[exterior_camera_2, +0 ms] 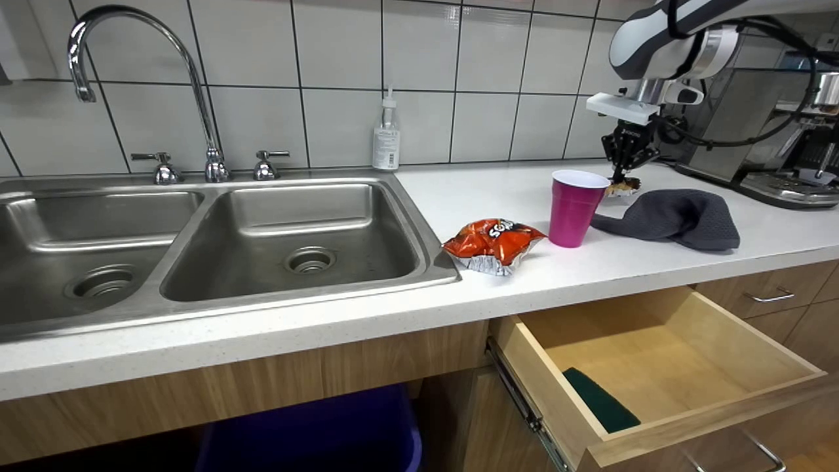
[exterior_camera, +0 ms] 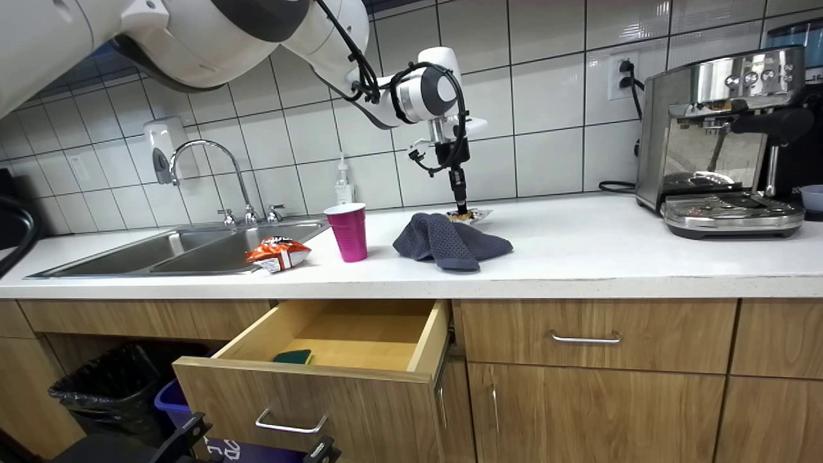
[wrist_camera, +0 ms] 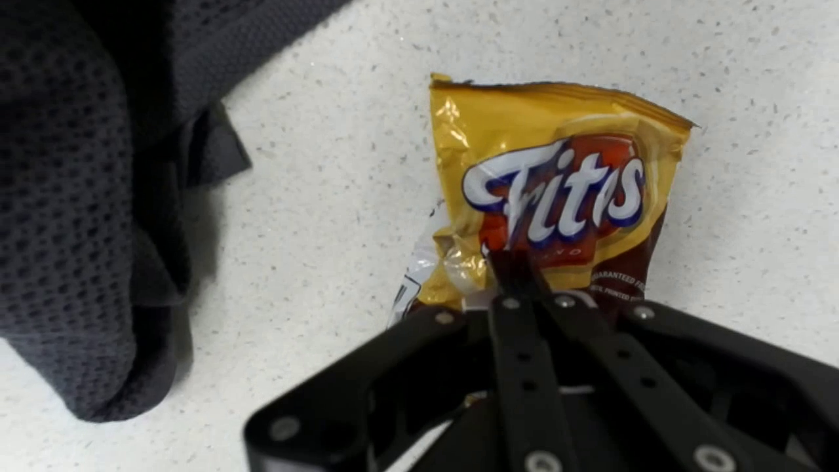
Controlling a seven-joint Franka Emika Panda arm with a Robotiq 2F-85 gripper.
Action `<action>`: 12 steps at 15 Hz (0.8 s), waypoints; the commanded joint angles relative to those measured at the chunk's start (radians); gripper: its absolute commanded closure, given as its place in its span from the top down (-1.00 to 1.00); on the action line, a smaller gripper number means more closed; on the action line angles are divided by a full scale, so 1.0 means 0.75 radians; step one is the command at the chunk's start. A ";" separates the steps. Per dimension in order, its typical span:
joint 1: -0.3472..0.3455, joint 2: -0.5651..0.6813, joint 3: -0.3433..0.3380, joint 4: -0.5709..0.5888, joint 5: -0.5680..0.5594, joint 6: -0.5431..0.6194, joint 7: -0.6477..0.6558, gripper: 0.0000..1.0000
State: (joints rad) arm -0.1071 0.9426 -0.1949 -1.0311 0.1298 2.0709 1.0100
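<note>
The claw (wrist_camera: 520,272) is closest, its two fingers pressed together, tips down at the yellow Fritos bag (wrist_camera: 564,187); whether a fold of film is caught between them, I cannot tell. The bag lies printed side up on the white table (wrist_camera: 314,216), just under the tips, which seem to meet it below the big letters. It looks light and soft, so it should give under pressure and skid easily; the shiny film is likely slippery, and crisp contents would probably crumble under a hard squeeze. The flat crimped edge beyond the letters looks the safest place to pinch, sparing the filled middle. Beside the bag, not touching it, lies a crumpled dark cloth (wrist_camera: 65,216). Farther off, in both exterior views, a pink cup (exterior_camera_2: 571,213) stands upright, and past it an orange snack bag (exterior_camera_2: 495,242) lies at the edge of the steel sink (exterior_camera_2: 419,229).
</note>
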 commanded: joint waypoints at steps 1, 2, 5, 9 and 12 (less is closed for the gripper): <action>-0.011 -0.058 0.013 -0.013 -0.014 -0.038 0.000 -0.99; -0.011 -0.071 0.014 -0.021 -0.014 -0.035 -0.003 -0.99; 0.003 -0.117 -0.001 -0.065 -0.002 -0.017 -0.015 -0.99; 0.016 -0.183 -0.007 -0.135 -0.010 0.011 -0.011 -0.99; 0.028 -0.243 -0.010 -0.207 -0.012 0.037 -0.004 -0.99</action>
State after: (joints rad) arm -0.1023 0.8433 -0.1952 -1.0830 0.1292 2.0749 1.0093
